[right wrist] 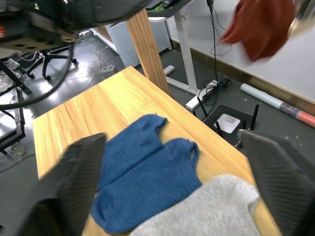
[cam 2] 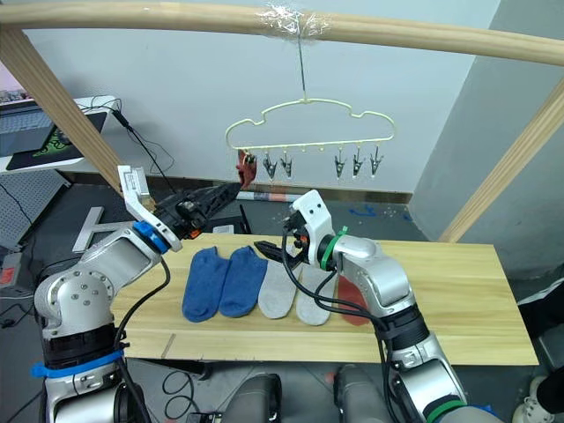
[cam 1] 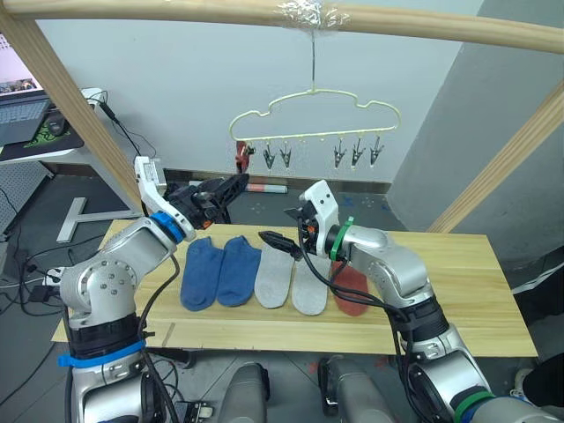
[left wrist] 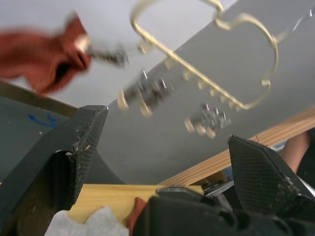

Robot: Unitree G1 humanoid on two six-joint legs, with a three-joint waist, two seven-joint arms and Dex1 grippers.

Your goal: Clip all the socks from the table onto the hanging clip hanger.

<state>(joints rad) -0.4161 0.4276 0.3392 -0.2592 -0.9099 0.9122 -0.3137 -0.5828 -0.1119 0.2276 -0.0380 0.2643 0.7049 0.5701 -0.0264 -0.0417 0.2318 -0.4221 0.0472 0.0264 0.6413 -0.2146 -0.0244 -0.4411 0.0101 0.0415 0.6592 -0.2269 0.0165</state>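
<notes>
Rust sock [cam 1: 351, 291] half behind arm

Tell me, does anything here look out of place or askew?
Nothing looks damaged. One rust red sock already hangs bunched from the leftmost clip of the clip hanger, so only its partner lies beside the blue and grey pairs on the table.

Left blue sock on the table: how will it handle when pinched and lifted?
The left blue sock lies flat on the table, so it's probably floppy and will drape. It looks like thin fabric, likely light. Its edge seems to touch the second blue sock, which may drag along.
</notes>
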